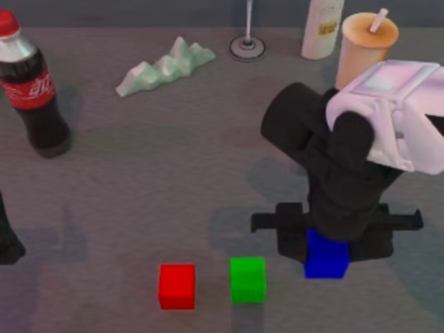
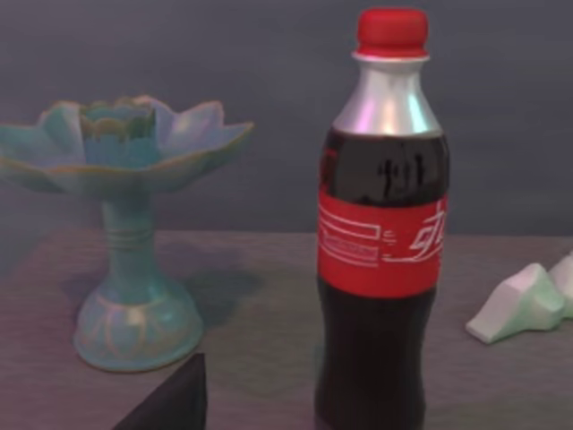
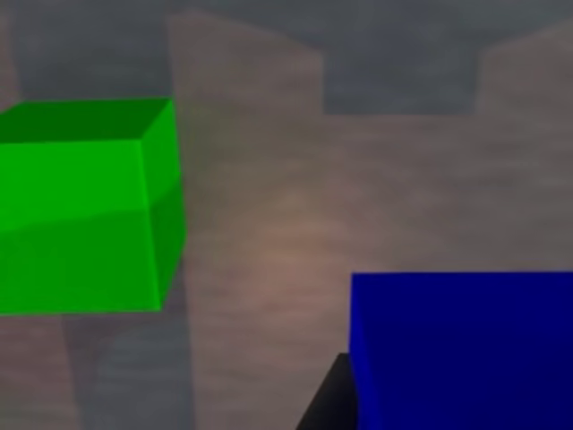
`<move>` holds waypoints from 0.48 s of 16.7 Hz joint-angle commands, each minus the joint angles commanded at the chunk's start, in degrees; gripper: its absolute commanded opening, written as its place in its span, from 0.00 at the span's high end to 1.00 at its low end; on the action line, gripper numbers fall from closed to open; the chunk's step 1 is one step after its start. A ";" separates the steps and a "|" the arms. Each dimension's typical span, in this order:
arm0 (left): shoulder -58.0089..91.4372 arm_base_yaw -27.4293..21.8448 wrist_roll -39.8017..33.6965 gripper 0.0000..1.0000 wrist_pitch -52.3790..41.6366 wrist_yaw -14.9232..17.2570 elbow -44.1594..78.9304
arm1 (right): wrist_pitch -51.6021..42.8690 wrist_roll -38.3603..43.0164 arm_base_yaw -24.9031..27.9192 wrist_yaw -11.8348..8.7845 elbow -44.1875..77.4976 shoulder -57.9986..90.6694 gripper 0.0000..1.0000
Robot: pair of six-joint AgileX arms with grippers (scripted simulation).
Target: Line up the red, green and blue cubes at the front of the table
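From above, the red cube (image 1: 177,285) and green cube (image 1: 248,279) sit side by side near the front edge of the grey table (image 1: 139,208), at roughly six o'clock. The blue cube (image 1: 325,255) lies at the green cube's three o'clock, a little farther back, under the right gripper (image 1: 333,239), whose black body covers its far side; whether the jaws pinch it cannot be told. At the back stand a cola bottle (image 1: 31,80), a pale green crumpled object (image 1: 163,66), a white bottle (image 1: 322,26) and a cup with a straw (image 1: 366,45). The left arm (image 1: 8,239) is parked at nine o'clock.

The left wrist view shows the cola bottle (image 2: 383,224) beside a teal lotus-shaped stand (image 2: 125,233).

The right wrist view shows the blue cube (image 3: 461,349) close up, the green cube (image 3: 85,206) apart from it.
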 joint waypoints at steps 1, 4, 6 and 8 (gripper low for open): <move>0.00 0.00 0.00 0.00 0.00 0.00 0.00 | 0.78 -0.03 0.03 0.01 -0.57 0.24 1.00; 0.00 0.00 0.00 0.00 0.00 0.00 0.00 | 6.21 0.09 0.08 0.02 -3.99 2.03 1.00; 0.00 0.00 0.00 0.00 0.00 0.00 0.00 | 10.93 0.18 0.18 0.02 -6.87 3.62 1.00; 0.00 0.00 0.00 0.00 0.00 0.00 0.00 | 14.40 0.25 0.32 0.07 -9.15 4.95 1.00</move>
